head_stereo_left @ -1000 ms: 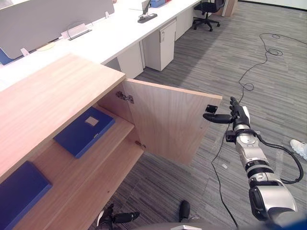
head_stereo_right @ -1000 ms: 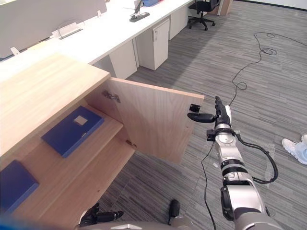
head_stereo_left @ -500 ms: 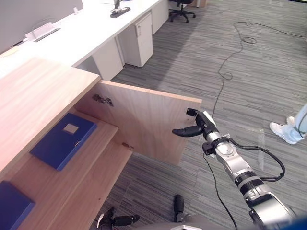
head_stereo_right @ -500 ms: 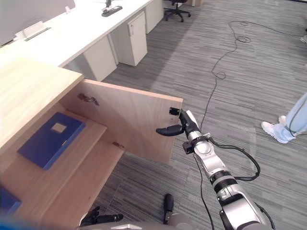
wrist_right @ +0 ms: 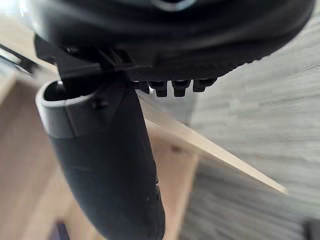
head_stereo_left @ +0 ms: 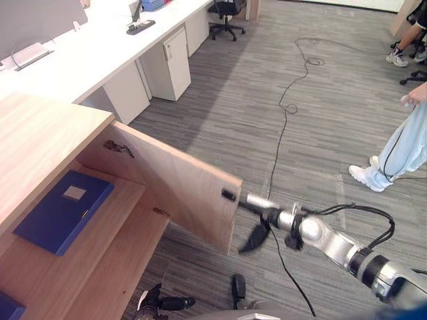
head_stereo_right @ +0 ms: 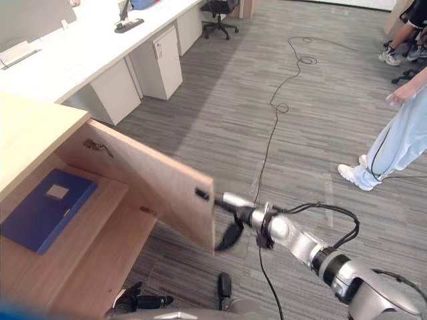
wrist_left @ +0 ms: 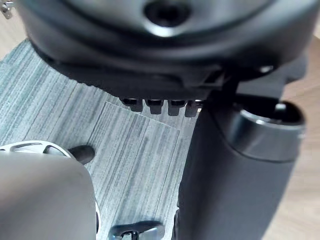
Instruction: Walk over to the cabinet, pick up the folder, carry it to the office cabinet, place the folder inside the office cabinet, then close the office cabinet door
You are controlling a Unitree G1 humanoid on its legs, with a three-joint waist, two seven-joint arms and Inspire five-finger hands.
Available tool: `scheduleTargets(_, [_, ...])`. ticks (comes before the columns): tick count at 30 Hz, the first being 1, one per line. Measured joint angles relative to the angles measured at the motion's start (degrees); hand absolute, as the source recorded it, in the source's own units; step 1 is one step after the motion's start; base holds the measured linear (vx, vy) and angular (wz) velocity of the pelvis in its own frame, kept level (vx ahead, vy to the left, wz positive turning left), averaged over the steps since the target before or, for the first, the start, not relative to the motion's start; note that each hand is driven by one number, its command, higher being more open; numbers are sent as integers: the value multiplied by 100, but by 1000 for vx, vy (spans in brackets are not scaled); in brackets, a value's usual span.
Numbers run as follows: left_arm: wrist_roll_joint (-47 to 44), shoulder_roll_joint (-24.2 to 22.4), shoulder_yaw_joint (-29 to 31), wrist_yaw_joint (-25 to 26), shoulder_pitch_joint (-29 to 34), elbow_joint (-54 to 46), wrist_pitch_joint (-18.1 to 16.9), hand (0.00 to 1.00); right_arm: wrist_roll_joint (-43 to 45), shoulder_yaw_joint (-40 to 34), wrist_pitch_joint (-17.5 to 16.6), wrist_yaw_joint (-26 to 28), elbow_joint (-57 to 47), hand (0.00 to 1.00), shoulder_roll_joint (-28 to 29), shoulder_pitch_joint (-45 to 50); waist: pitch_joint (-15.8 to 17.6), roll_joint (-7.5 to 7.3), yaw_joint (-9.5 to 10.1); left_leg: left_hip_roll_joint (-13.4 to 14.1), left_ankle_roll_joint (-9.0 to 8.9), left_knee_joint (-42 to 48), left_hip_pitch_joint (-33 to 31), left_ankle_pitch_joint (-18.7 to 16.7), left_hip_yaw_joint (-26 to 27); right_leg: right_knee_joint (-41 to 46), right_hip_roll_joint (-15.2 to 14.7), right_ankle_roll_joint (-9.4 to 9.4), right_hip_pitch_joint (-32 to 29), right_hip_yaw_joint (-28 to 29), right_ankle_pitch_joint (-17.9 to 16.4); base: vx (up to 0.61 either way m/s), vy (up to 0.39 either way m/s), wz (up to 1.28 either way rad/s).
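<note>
Place: office | long white desk | drawer pedestal | swivel chair | probably carpet tiles

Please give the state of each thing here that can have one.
Cabinet door, half open.
Folder, lying flat on the cabinet shelf, not held.
Right hand, open, fingers straight against the door's free edge.
Left hand, low, holding nothing.
Desk drawers, shut.
</note>
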Motion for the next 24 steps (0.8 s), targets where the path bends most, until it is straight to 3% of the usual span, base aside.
scheduleTargets(3, [31,7,-26,-137,-30,-4,3,100,-557,234,-47,971,241,100,54,574,-6,-4,51,-24,1,2,-26,1,-73,1,-50,1,19,-85,3,-26,16,15])
scheduleTargets(5, [111,32,-35,-216,-27,-4,13,100,-561,-176,-48,1373,610,100,93,773,-3,-10,47,-77,14,10,-88,9,-176,1,-133,21,6,-152,30,-47,29,23])
scheduleTargets(7, [217,97,-75,-326,20,-10,26,100,-913,-772,-12,1288,1231,100,526,968,-32,-47,60,-120,35,52,-82,0,-291,-1,-207,33,78,-231,39,-105,45,24])
scheduleTargets(10, [345,188,-159,-381,55,-5,61,100,-1677,-1112,3,961,1505,100,1078,970,-76,-119,133,-145,99,132,-129,-93,-309,-2,-251,50,78,-240,51,-88,32,4])
scheduleTargets(14, [460,359,22,-232,120,1,84,100,-1904,-975,143,760,1703,100,1557,1002,-108,-182,184,-140,81,184,-217,-111,-443,-2,-286,55,72,-329,55,-40,13,14])
scheduleTargets(18, [733,176,-1,-269,110,3,140,100,-2019,-850,215,555,2337,100,2084,1029,-77,-153,177,-193,146,240,-364,-106,-665,120,-413,46,31,-537,25,18,38,25])
scheduleTargets(19, [828,167,-18,-306,75,-11,139,100,-2120,-856,218,519,2411,100,2141,1021,-32,-144,179,-202,154,253,-386,-96,-703,329,-456,56,-64,-574,-72,-2,64,54])
scheduleTargets(21, [891,176,-61,-354,-140,-12,138,100,-2164,-1100,230,315,2588,100,2332,1182,179,-174,77,-389,250,266,-418,14,-1248,1752,-969,105,-425,-953,-838,-43,100,108])
scheduleTargets(22, [892,155,-58,-336,-161,-30,129,100,-2164,-1236,230,249,2642,100,2403,1299,191,-202,45,-468,263,261,-417,35,-1466,2101,-1152,149,-464,-1085,-1042,-42,84,173])
scheduleTargets(23, [886,112,-47,-308,-170,-79,101,100,-2174,-1548,229,101,2763,100,2549,1517,185,-250,34,-597,335,243,-447,79,-1922,2680,-1471,230,-521,-1116,-1307,-44,-14,206])
scheduleTargets(24, [872,81,-32,-260,-176,-149,96,100,-2210,-1916,235,27,2871,100,2671,1632,172,-258,24,-722,433,249,-591,119,-2458,3085,-1664,237,-611,-787,-1444,-48,-58,221])
